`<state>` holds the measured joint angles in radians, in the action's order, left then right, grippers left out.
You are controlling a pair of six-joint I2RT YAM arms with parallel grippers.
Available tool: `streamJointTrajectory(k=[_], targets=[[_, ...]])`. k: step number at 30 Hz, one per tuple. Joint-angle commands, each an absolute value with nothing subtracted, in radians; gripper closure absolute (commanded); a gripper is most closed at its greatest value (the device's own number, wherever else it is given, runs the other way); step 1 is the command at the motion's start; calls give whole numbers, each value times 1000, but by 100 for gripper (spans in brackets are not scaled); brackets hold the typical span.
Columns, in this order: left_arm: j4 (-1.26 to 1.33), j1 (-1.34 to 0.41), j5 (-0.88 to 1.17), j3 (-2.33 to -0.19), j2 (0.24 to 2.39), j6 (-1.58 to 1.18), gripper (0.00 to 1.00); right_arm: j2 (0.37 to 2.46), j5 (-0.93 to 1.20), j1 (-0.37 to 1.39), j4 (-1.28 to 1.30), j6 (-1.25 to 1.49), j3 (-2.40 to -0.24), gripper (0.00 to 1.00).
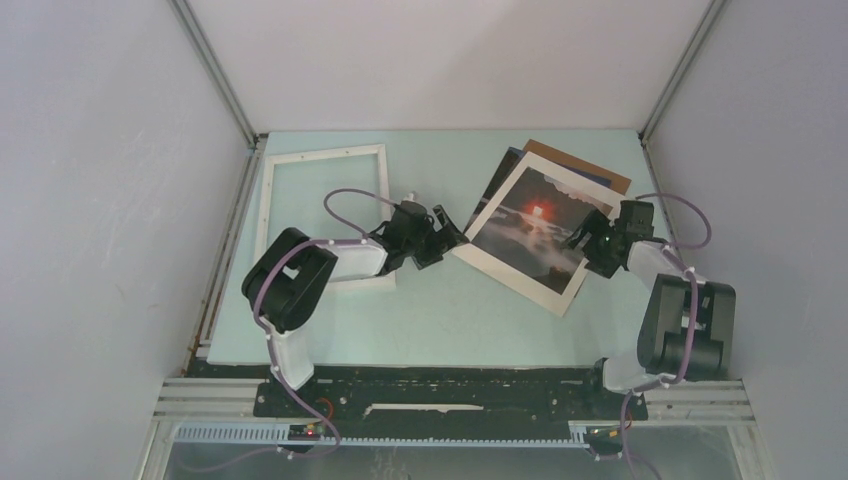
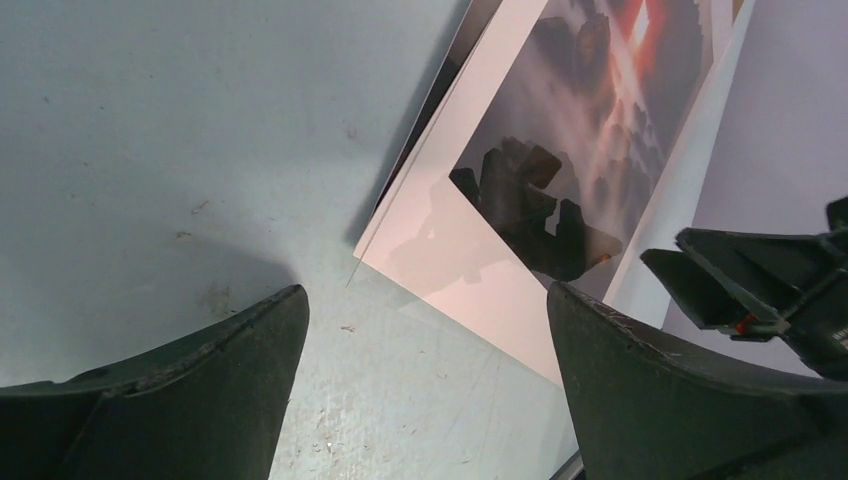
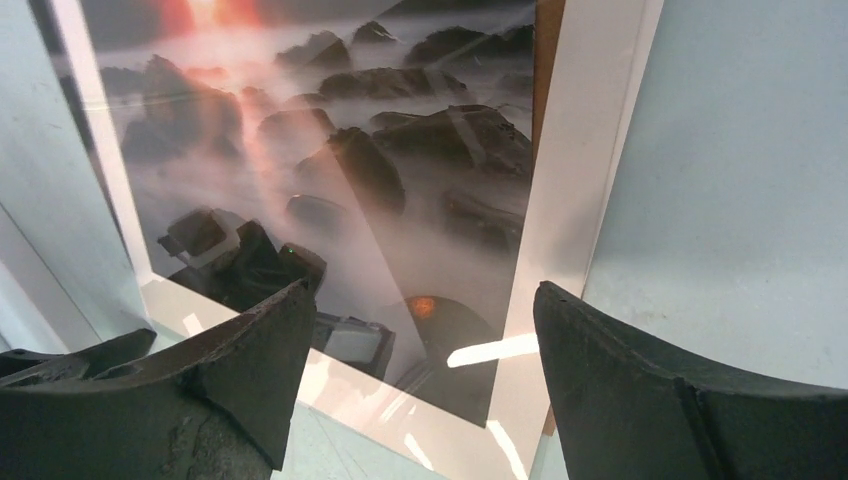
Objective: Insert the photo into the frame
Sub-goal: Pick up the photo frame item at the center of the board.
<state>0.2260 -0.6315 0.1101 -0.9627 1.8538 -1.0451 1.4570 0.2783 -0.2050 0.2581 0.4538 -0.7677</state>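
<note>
- My left tool (image 1: 450, 232) stands wide open at the photo's (image 1: 535, 228) leftward corner. My right tool (image 1: 586, 238) is wide open over its right edge. Neither grips anything. I judge that flanking it this way sets up a two-sided lift.
- The photo lies skewed toward the far right corner of the surface (image 1: 440, 320), partly on a brown backing board (image 1: 585, 165).
- The frame (image 1: 325, 152) lies flat at the far left corner, well apart from the photo.
- I count one photo, one dark picture beneath it, one frame, one board and two tools.
</note>
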Motion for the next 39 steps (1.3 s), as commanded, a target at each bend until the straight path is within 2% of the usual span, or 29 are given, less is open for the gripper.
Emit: streamJointTrajectory(k=[1,10,24,28,32,39], targets=[[248,-628,151,-993,1875,-1033,0,1512,293,-206,234,450,-793,12],[360,-611,253,-960,1889,-1105,0,1556,283,-210,225,451,-786,12],[545,-588,298,-912,1883,-1181,0,1564,288,-207,221,448,-787,13],[530,-588,240,-864,1849,-1166,0,1562,286,-206,220,446,-787,13],[418,-591,195,-885,1856,-1168,0,1570,292,-206,215,449,-787,13],[368,-592,184,-928,1898,-1139,0,1566,290,-206,218,447,-787,13]])
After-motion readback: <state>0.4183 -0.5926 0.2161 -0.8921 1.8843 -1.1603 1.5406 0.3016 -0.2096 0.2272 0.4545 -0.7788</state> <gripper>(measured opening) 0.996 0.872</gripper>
